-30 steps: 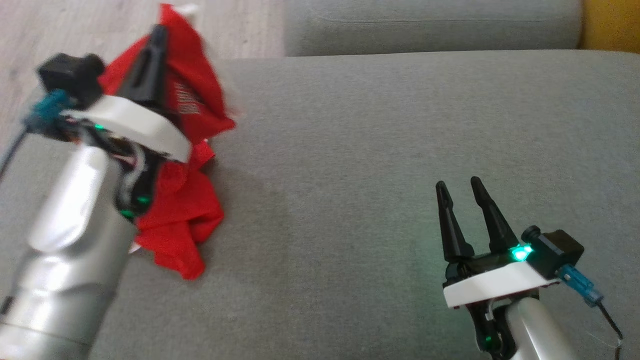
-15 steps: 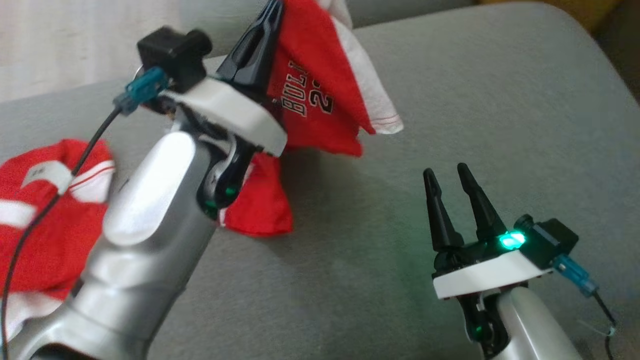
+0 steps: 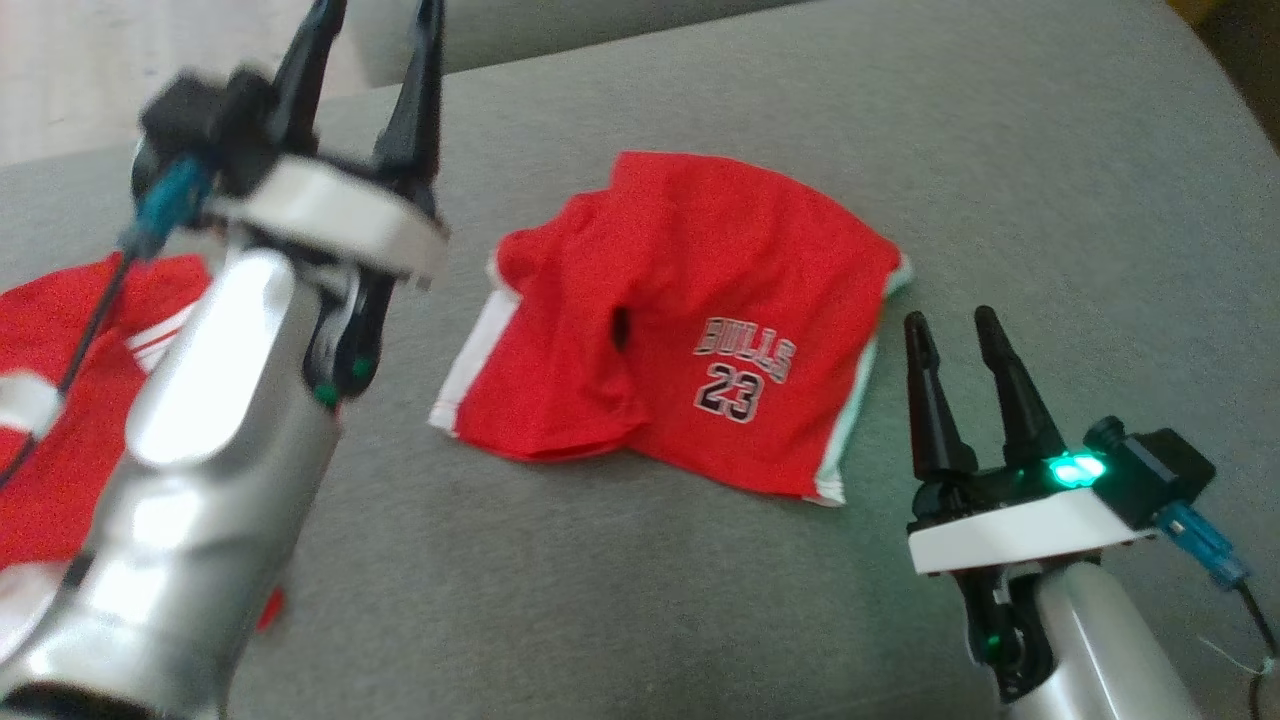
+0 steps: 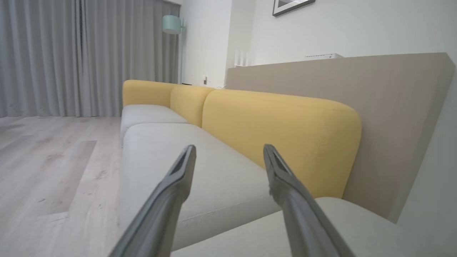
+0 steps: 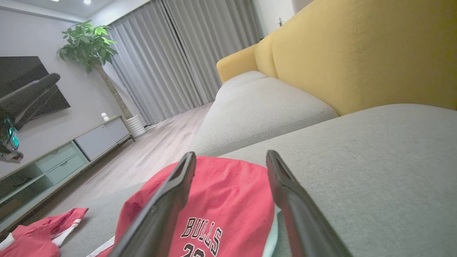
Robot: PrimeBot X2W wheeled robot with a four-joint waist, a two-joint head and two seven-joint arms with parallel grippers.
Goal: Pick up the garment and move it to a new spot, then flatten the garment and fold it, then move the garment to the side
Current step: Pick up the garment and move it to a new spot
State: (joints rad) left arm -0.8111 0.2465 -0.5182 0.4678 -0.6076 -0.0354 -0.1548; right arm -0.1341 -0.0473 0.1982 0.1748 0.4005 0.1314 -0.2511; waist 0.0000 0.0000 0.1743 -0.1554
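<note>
In the head view our left gripper (image 3: 375, 40), upper left, hangs wide and empty. The red Bulls shorts (image 3: 680, 330) lie rumpled mid-frame on the grey sofa seat (image 3: 1050, 180). Our right gripper (image 3: 950, 325), lower right, gapes empty beside them, likely poised for flattening. In the left wrist view only seat shows between the fingers. In the right wrist view the shorts lie just beyond them.

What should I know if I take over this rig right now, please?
Left claw: open, empty, raised above the sofa seat.
Right claw: open, empty, near the right edge of the red Bulls garment.
Garment: lying loose mid-seat, rumpled, one part flopped over. A second red garment lies at the far left.
Done: apparently the move to a new spot.
Left: flatten, fold, move aside.
</note>
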